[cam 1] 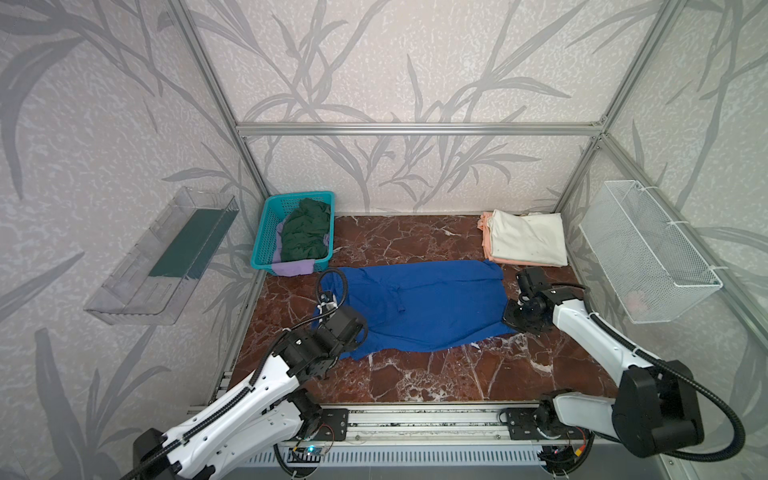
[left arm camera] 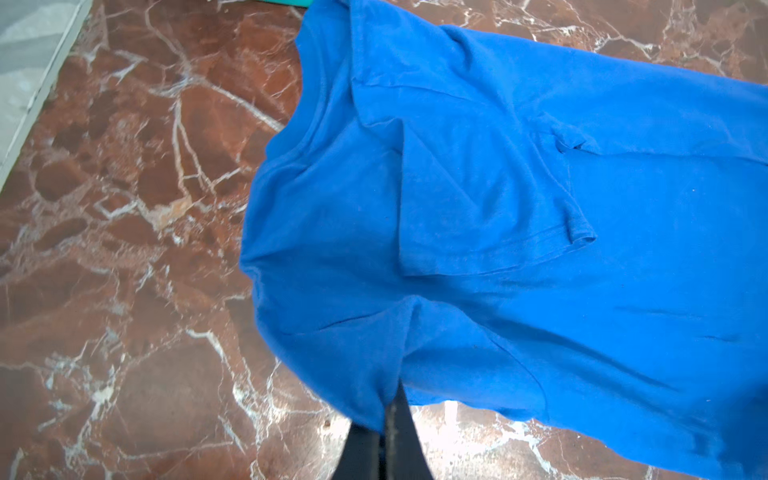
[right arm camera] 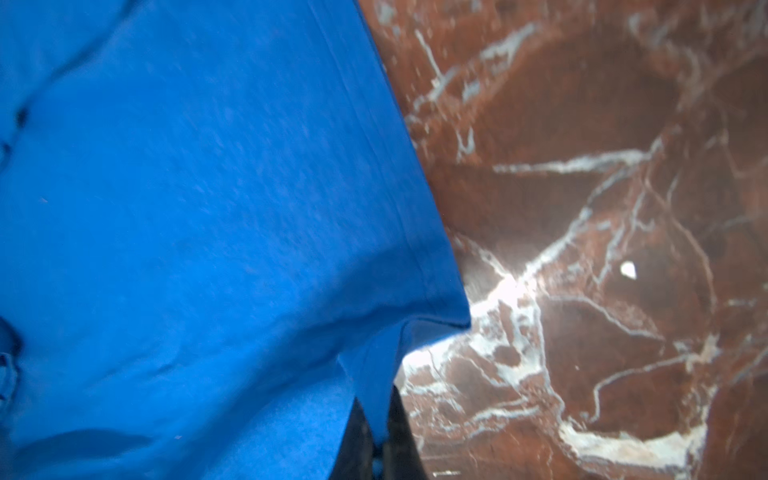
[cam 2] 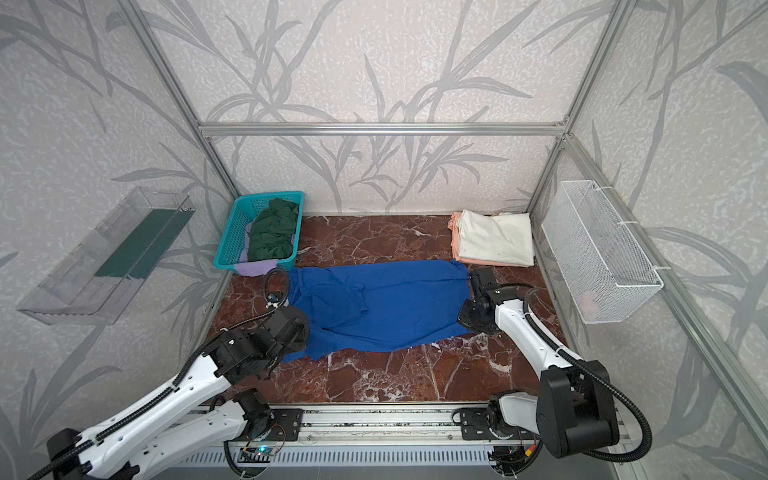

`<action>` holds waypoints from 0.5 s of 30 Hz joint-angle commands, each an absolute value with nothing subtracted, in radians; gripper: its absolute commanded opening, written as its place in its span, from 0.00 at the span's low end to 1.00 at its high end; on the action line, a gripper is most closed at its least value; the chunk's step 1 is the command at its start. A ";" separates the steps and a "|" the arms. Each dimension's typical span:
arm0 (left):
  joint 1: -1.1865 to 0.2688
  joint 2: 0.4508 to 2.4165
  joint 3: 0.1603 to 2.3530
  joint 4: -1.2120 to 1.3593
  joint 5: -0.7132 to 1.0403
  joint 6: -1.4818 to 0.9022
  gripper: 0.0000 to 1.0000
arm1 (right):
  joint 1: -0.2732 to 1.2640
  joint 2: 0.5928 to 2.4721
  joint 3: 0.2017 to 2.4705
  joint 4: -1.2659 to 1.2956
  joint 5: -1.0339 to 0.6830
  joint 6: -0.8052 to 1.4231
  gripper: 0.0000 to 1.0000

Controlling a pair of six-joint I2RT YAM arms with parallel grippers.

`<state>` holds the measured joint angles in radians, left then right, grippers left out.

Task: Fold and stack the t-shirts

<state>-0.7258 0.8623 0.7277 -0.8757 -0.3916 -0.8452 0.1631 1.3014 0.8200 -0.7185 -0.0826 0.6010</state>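
Marble table point(cam 1: 415, 374): left gripper point(left arm camera: 386, 415), right gripper point(right arm camera: 380, 419) each clamped on blue t-shirt point(cam 1: 428, 307) edge; shallow bite may slip, skewing fold.

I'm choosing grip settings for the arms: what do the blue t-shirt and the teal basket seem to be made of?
The blue t-shirt looks like soft, matte knit cloth, probably cotton: it creases, drapes and has stitched hems. The teal basket looks like rigid moulded plastic with a slight sheen: its walls are an even lattice that holds its shape.
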 commanded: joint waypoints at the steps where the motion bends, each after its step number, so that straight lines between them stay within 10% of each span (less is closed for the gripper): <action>1: -0.692 0.914 0.754 -0.849 -0.351 -0.763 0.00 | 0.147 1.358 0.884 -0.718 -0.095 0.554 0.00; 15: -0.533 1.022 0.761 -0.774 -0.266 -0.694 0.00 | 0.100 1.575 1.034 -0.753 -0.103 0.528 0.00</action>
<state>-0.5560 1.0130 0.7341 -0.7914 -0.2783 -0.7269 0.1093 1.5646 1.0069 -0.7307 -0.1059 0.5438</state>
